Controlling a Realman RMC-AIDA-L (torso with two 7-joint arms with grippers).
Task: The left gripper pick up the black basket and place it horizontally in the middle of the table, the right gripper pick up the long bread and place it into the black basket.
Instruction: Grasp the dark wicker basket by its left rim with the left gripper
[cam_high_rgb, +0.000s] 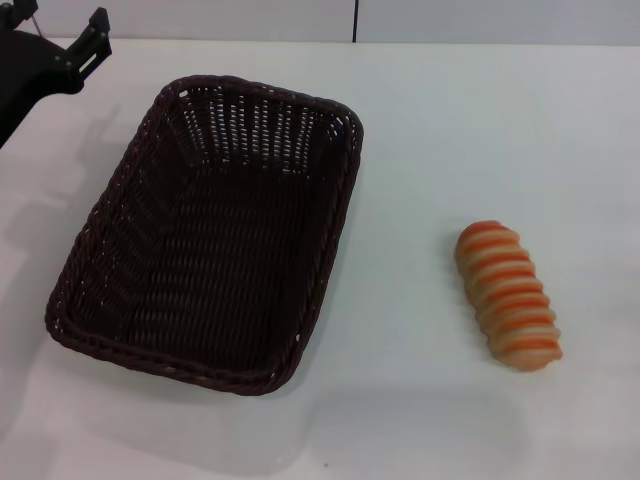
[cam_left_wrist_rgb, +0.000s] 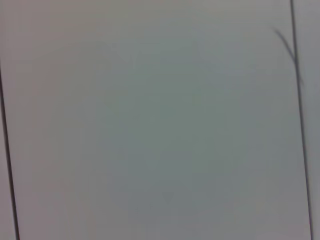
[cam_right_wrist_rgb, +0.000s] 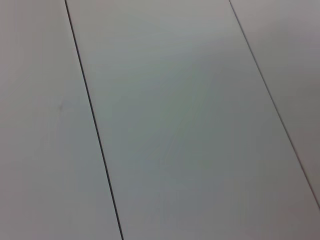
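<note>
One black basket (cam_high_rgb: 205, 240), one long bread (cam_high_rgb: 507, 294) apart.

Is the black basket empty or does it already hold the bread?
Empty: the black basket shows only bare weave; the long bread lies apart on the table.

We see the black basket (cam_high_rgb: 205, 235) as a very dark brown-black wicker, its sides an openwork weave under a braided rim. The long bread (cam_high_rgb: 508, 295) is pale cream banded with orange crosswise stripes, and the table (cam_high_rgb: 480, 130) beneath both is plain white.
</note>
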